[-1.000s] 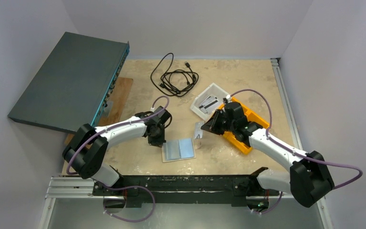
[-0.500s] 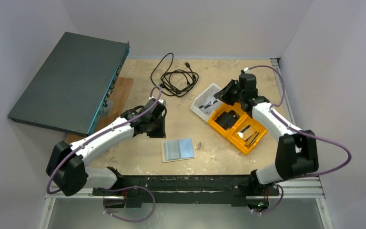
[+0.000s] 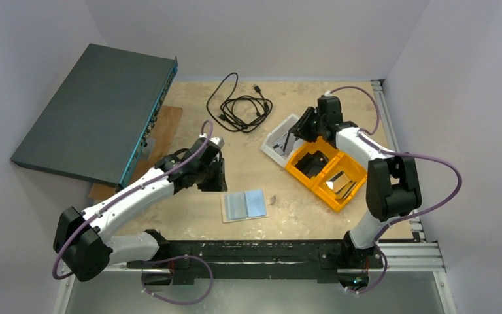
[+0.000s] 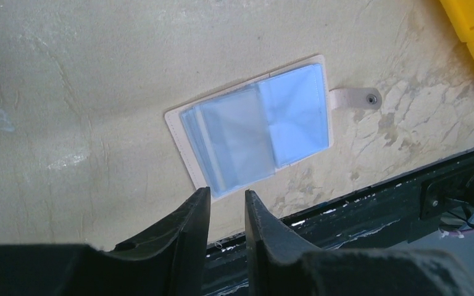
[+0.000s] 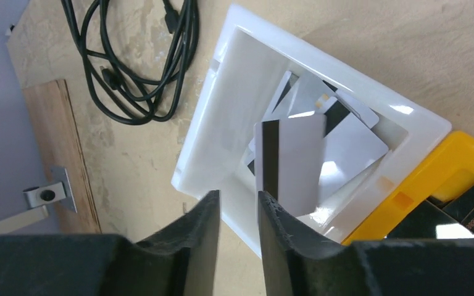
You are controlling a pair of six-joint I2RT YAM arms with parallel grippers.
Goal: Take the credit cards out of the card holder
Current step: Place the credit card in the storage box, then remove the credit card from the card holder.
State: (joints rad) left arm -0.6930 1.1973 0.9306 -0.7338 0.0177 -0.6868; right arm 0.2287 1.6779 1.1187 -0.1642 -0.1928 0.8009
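The holder (image 3: pixel 245 205) lies open and flat on the bench (image 3: pixel 314 216), near its front edge, between the two arms. In the left wrist view its blue-grey inside faces up, with the clear sleeves (image 4: pixel 228 145) fanned on one side and the tab (image 4: pixel 355 97) stretched out on the other. Laid so, every sleeve can be reached from above. We see no card in the sleeves, but they overlap, so we cannot be sure that they are empty.

Our left gripper (image 4: pixel 227 196) hangs just beside the holder, toward the left side of the bench. Its jaws stand a little apart with nothing between them. We judge that it waits there to press the holder down if another card must be pulled.

Our right gripper (image 5: pixel 239 198) is over the tray (image 5: pixel 219 105), well apart from the holder. Its jaws are also slightly parted and hold nothing. Below them the cards (image 5: pixel 352 145) lie in a loose pile in the tray, and one card (image 5: pixel 296 163) with a black stripe stands tilted over this pile, not flat; whether it rests on the others or is falling, we cannot tell. The tray touches the bin (image 5: pixel 444 154), so the removed cards are collected in one place, away from the holder.
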